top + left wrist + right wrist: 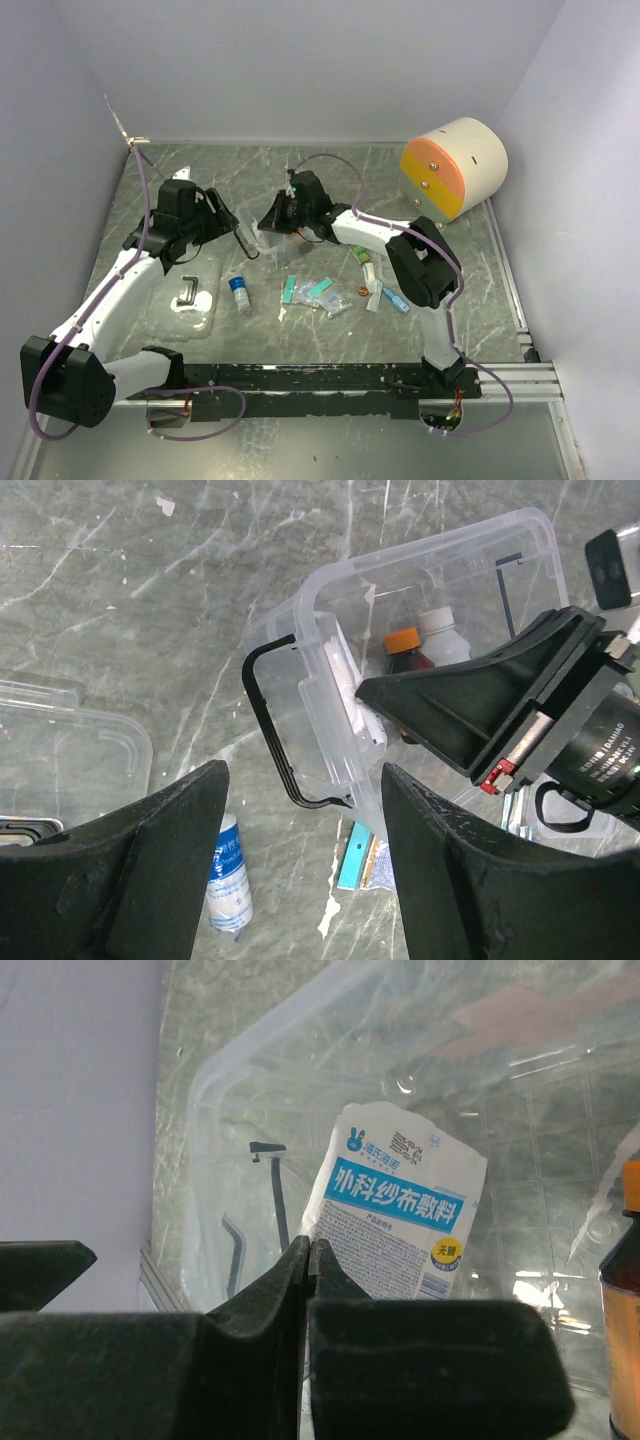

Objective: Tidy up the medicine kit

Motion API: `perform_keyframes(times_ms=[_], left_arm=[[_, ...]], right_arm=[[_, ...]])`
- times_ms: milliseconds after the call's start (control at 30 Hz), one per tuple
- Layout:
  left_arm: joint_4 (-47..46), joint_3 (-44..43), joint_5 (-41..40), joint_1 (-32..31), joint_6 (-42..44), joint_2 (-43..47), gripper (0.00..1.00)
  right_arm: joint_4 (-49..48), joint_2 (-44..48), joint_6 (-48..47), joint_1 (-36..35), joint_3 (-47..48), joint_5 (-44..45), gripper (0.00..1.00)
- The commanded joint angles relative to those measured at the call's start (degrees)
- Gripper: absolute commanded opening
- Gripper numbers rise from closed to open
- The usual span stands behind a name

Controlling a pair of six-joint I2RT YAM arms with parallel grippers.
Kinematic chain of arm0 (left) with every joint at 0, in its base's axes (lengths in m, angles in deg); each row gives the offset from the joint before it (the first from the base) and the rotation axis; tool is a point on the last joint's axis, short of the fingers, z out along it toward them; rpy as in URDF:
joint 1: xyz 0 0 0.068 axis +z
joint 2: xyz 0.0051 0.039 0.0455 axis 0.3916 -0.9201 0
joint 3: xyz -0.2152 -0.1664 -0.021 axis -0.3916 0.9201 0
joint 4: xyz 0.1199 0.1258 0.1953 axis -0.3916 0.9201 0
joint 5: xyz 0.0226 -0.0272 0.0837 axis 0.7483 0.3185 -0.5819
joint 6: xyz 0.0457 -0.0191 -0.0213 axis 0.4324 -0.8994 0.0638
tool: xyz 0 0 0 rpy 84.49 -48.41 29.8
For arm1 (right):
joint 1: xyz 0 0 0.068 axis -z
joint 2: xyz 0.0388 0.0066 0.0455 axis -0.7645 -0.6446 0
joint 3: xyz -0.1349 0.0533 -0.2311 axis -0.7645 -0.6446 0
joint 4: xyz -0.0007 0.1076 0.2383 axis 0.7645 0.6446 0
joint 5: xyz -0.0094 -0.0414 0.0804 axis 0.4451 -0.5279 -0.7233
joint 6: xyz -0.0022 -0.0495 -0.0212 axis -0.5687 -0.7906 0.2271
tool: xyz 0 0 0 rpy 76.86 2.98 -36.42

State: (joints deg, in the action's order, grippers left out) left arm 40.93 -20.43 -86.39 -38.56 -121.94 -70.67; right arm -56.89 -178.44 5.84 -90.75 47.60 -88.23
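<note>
The medicine kit (262, 238) is a clear plastic box at mid-table, and its thin black bail (268, 720) faces my left wrist camera. The kit (450, 550) holds an orange-capped brown bottle (405, 645), a white bottle (440, 630) and a white-and-blue gauze packet (395, 1210). My right gripper (282, 212) reaches into the kit (230, 1070). That right gripper (312, 1245) is shut on the packet's lower left edge. My left gripper (240, 235) stands open just left of the box. In its own view the left gripper (300, 785) has the box's near corner between its fingers, untouched.
The clear lid (190, 295) with its black handle lies left of the kit. A blue-and-white roll (238, 293), teal packets (318, 291) and small tubes (385, 295) are scattered in front. A cream cylinder with an orange face (455, 165) stands at the back right.
</note>
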Motion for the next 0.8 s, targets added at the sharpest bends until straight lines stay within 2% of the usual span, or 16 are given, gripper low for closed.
perform_keyframes(times_ms=[0,200,433,767], left_arm=[[-2.0,0.3,1.7,0.7,0.9,0.3,0.73],[-2.0,0.5,1.8,0.9,0.9,0.3,0.73],[-1.9,0.6,2.0,1.0,1.0,0.2,0.73],[-3.3,0.6,5.7,1.0,1.4,0.3,0.73]], right_arm=[[1.1,-1.3,2.1,-0.2,-0.2,-0.3,0.0],[3.8,-2.0,0.9,-0.1,0.5,2.1,0.03],[1.6,-0.7,2.4,0.4,-1.6,1.4,0.03],[-7.6,4.5,5.6,2.0,-5.8,-7.7,0.03]])
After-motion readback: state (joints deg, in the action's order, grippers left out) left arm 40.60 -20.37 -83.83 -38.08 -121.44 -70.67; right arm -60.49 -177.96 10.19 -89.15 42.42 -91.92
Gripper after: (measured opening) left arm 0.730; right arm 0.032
